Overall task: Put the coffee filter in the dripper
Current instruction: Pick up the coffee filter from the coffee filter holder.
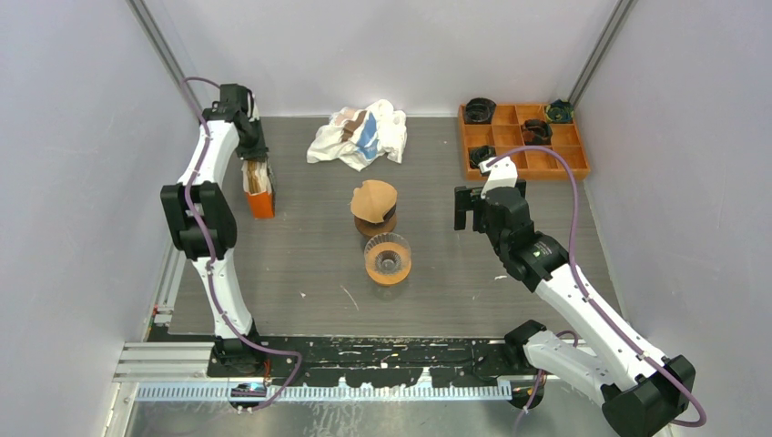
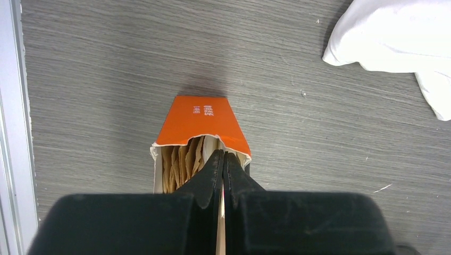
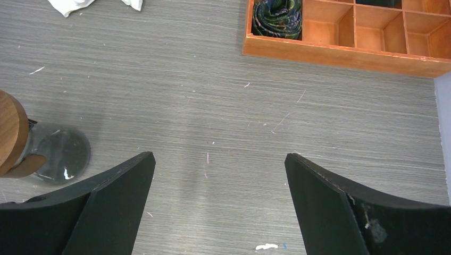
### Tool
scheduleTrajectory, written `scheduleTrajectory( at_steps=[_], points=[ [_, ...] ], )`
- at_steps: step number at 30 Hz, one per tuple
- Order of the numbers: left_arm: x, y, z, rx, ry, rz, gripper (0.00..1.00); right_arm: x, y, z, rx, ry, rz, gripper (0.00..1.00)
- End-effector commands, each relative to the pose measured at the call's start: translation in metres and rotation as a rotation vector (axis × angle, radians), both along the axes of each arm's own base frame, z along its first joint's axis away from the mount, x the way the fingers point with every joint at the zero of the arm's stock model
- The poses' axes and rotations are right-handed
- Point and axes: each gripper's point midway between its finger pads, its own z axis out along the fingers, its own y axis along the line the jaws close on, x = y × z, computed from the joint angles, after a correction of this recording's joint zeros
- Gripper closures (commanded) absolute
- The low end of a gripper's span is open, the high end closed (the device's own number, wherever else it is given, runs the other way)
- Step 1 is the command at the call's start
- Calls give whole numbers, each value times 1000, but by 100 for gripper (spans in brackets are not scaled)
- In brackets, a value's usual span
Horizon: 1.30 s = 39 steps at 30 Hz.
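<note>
Top view: the left end effector [image 1: 256, 164] reaches down into the open top of a tall orange cardboard box [image 1: 260, 193] standing at the left of the grey wood-grain bench [image 1: 300, 273]. In the middle sits a round, ribbed, translucent orange dripper [image 1: 388, 259]. Just behind it is a glass pot capped with a wooden lid. A crumpled white cloth [image 1: 359, 134] lies at the back. An orange compartmented tray [image 1: 523, 141] is at the back right, and the right end effector [image 1: 472, 208] hangs near it.

Left wrist view: the black fingers [image 2: 210, 175] are pressed together inside the torn box mouth. They pinch the thin tan edge of one coffee filter [image 2: 221, 218] from the brown paper stack [image 2: 183, 159].

Right wrist view: the right end effector's fingers [image 3: 122, 180] are spread wide over bare bench. A glass base [image 3: 61, 154] shows at the left, and a dark coiled item [image 3: 276, 18] fills one tray compartment.
</note>
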Motion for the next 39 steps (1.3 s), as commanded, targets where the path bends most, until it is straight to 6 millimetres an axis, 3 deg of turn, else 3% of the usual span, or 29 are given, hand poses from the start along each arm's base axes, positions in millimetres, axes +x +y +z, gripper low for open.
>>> scheduleTrajectory(
  at_steps=[1,13,25,31,39],
  points=[
    [7,4,32,22,-75,-12,100,5,3,24,50,-63,-4,0],
    [-20,10,89,71,-156,-11,100,0,7,37,79,-91,27,0],
    [-66,11,150,72,-242,37,100,-1,24,47,126,-92,105,0],
    [-95,-9,187,-29,-331,22,100,-3,32,59,155,-117,156,0],
    [-139,-53,217,-234,-421,-61,100,-11,67,68,248,-125,330,1]
  ],
)
